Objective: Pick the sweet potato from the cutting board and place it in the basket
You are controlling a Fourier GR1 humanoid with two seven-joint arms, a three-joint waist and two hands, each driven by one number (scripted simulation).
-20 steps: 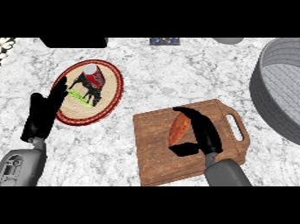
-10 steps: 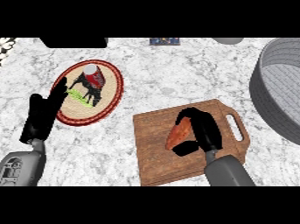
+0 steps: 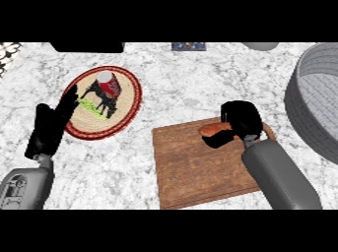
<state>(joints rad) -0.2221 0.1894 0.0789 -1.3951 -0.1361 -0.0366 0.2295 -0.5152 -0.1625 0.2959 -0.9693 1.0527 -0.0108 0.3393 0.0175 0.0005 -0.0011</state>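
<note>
Sweet potato [image 3: 214,131] shows only as a short orange-red stub with a rounded end, poking out to the left of the right hand [image 3: 238,125]; the rest of it is hidden by that hand's black fingers, which are curled round it. It sits over the far part of the wooden cutting board [image 3: 197,170], though whether it touches the wood cannot be told. The grey basket [image 3: 324,106] with ribbed walls stands at the right, apart from the board. The left hand [image 3: 51,125] rests with fingers straight at the left, its tips over the rim of a round plate [image 3: 128,96] with a red border and a dark animal figure. No writing can be read on anything.
</note>
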